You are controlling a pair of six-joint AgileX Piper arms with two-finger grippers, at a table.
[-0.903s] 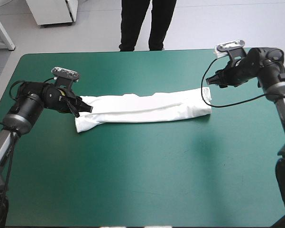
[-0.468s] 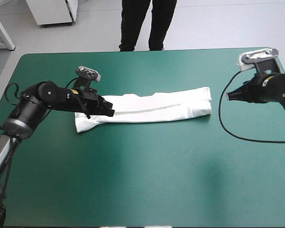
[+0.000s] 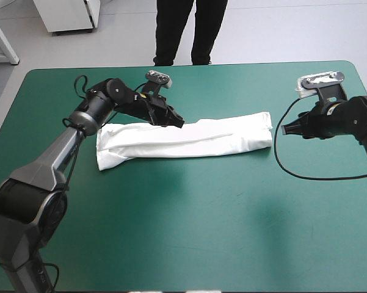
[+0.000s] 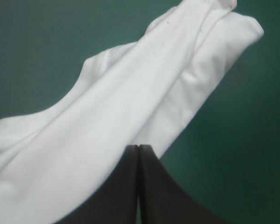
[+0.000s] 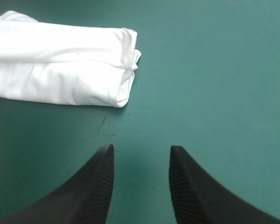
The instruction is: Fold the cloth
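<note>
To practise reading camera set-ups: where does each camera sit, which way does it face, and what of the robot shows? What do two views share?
High view: above and behind the robot, facing forward and down at the table; both arms show, left tool over the T-shirt, right tool off its end.
Left wrist view: above the left wrist, facing along the T-shirt; its shut fingers show.
Right wrist view: above the right wrist, facing the T-shirt's end; its open fingers show.
Both wrist views show the T-shirt.

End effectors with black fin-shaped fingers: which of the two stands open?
The right end effector, just off the end of the folded white T-shirt: its fingers stand apart over the bare teal-green cover. On the left end effector they meet in one arch.
</note>
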